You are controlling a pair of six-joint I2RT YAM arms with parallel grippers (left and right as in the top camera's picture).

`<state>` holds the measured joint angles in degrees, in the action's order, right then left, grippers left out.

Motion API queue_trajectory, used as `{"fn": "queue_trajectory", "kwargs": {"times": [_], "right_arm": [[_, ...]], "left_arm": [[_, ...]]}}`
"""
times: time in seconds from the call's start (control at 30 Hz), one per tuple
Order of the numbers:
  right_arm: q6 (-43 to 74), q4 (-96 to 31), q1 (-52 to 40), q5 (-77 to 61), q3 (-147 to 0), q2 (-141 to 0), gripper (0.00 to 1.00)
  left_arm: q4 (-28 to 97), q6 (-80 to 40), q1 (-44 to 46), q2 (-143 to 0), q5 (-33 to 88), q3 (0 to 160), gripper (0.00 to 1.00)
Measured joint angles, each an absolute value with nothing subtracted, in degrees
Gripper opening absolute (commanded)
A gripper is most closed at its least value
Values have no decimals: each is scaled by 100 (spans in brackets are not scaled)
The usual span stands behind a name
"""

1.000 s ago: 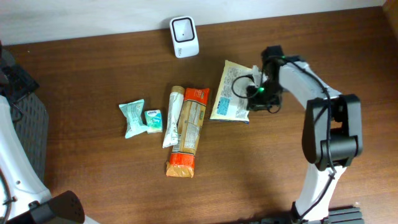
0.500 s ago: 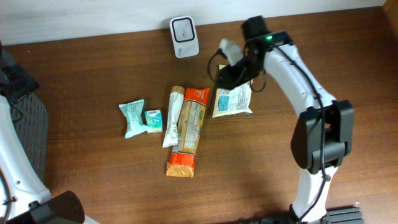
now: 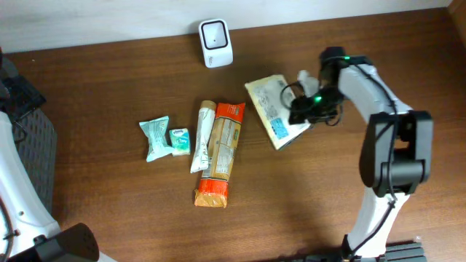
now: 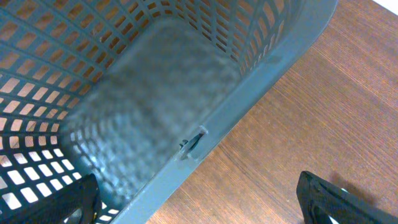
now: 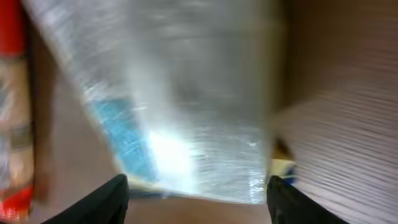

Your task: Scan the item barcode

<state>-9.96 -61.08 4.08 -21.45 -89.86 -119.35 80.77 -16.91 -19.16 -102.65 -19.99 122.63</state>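
A pale snack packet [image 3: 275, 109] with a blue label lies tilted on the wooden table, right of the other items. My right gripper [image 3: 300, 110] is at its right edge. In the right wrist view the blurred packet [image 5: 186, 106] fills the frame, and the right gripper [image 5: 200, 202] is open, its black fingertips [image 5: 112, 199] standing wide apart at the packet's near edge. The white scanner [image 3: 216, 42] stands at the back of the table. My left gripper [image 4: 199, 205] hangs open over the rim of a grey basket [image 4: 249, 106], holding nothing.
An orange and red packet [image 3: 222, 153], a white tube [image 3: 204, 135] and two teal packets [image 3: 154, 137] lie in a row at mid table. The grey basket [image 3: 36, 153] sits at the left edge.
The right arm reached up over the packet toward the scanner, then came back right and down. The packet now lies turned on the table and the right jaws have opened.
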Motion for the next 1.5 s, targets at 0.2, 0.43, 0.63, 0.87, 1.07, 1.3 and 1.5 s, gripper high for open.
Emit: {"fn": "queue_trajectory", "kwargs": {"times": [0.2, 0.43, 0.63, 0.87, 1.07, 1.3, 1.5], "right_arm": [[-242, -6077, 902, -3177, -8986, -11935, 93], [1085, -4263, 436, -3575, -8058, -11944, 86], [1782, -3063, 281, -3529, -7498, -11826, 25], [1168, -3970, 858, -3610, -7581, -11841, 4], [-1712, -5964, 980, -3035, -9006, -11907, 49], [-1225, -5527, 805, -2526, -9129, -11911, 99], [14, -5916, 1623, -3297, -8908, -11911, 99]], "left_arm": [[8079, -1691, -1916, -10265, -1999, 12263, 99], [8079, -1691, -1916, -10265, -1999, 12263, 99], [8075, -1691, -1916, -10265, -1997, 12263, 99], [8079, -1691, -1916, -10265, -1999, 12263, 99], [8077, -1691, -1916, -10265, -1999, 12263, 99], [8077, -1691, -1916, -10265, -1999, 12263, 99], [8077, -1691, -1916, -10265, -1997, 12263, 99]]}}
